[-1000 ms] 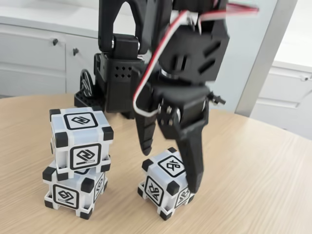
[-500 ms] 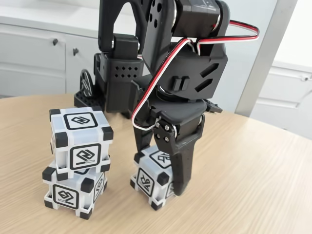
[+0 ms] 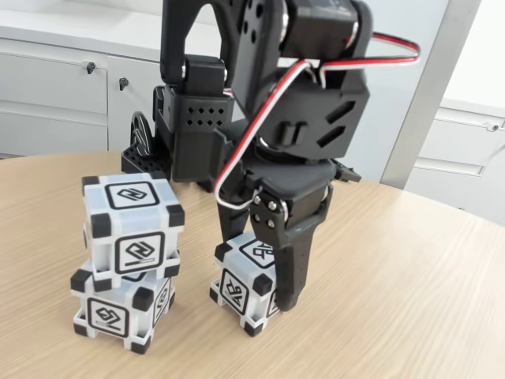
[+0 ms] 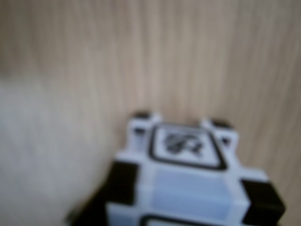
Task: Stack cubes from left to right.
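Fixed view: gripper (image 3: 264,272) is down at the table, fingers pointing straight down, closed around the single cube (image 3: 246,282). One black finger (image 3: 292,268) lies flat against the cube's right side, reaching almost to the tabletop; the other finger is behind the cube on its far-left side, mostly hidden. The cube sits between the jaws, turned so a corner faces the camera, and seems to rest on the wooden table (image 3: 394,316); cannot tell whether it is slightly lifted.

Wrist view: blurred, same cube (image 4: 188,179) fills the lower middle right under the camera, glyph face up, black corner blocks visible, wood grain all round it.

Left of the gripper in the fixed view, near but apart from the held cube, a stack of two: the lower cube (image 3: 118,308) on the table, the upper cube (image 3: 132,225) on top of it, sitting a bit skewed and slightly tilted relative to the one below. The stack's top is about level with the gripper's knuckle.

Above the gripper, the black arm (image 3: 308,118) with a red-and-white cable (image 3: 237,170) looping down its left side. Behind the gripper, the arm's base (image 3: 189,134) at the table's far edge. Beyond that, white cabinets (image 3: 55,95) with dark knobs.
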Controlling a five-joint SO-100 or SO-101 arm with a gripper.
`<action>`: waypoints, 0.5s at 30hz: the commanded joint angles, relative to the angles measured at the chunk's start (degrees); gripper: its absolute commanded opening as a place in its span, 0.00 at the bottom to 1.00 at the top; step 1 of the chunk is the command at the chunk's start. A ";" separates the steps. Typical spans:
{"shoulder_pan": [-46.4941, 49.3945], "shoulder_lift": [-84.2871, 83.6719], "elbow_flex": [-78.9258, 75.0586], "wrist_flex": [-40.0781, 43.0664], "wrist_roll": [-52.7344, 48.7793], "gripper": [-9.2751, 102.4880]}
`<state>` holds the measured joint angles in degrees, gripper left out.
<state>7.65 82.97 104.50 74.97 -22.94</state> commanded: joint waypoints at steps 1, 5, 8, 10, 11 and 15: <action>0.44 2.02 -2.20 0.79 0.97 0.22; 1.14 8.17 -4.13 0.79 2.72 0.22; 2.20 14.77 -4.31 0.79 3.96 0.22; 2.37 19.60 -4.31 0.79 4.66 0.22; 2.37 21.80 -4.31 0.79 5.01 0.22; 2.46 29.44 -4.31 0.79 6.94 0.22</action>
<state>9.49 106.17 103.18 76.20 -17.23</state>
